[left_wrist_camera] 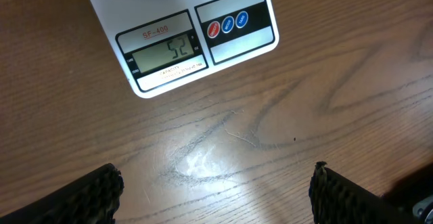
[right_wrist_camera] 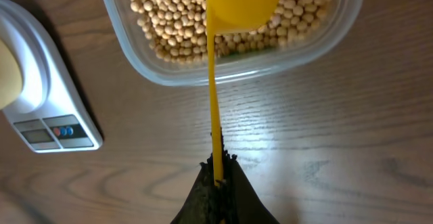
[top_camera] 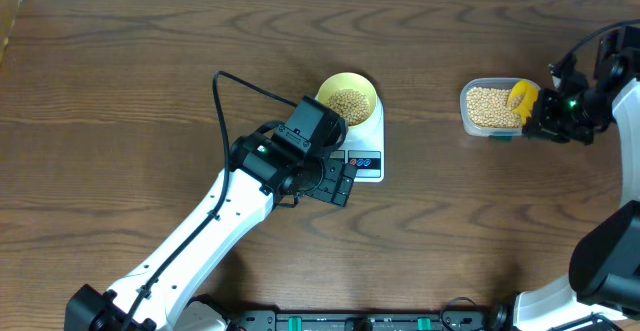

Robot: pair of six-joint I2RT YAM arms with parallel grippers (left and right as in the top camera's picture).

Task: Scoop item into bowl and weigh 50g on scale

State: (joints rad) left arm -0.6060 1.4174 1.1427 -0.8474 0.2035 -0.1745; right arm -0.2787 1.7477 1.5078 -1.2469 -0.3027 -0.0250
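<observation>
Worktop: dark brown wood grain.
White rectangular digital scale: mid-worktop; display shows 52, which I judge slightly over target.
Small round pale-yellow bowl: on the scale platform, holding round tan beans.
Left hand: released, empty, just in front of the scale; the nearer arm.
Right hand: clenched on yellow plastic scoop. The handle's long axis runs straight out from the hand over the clear plastic tub, well to the right of the bowl.
</observation>
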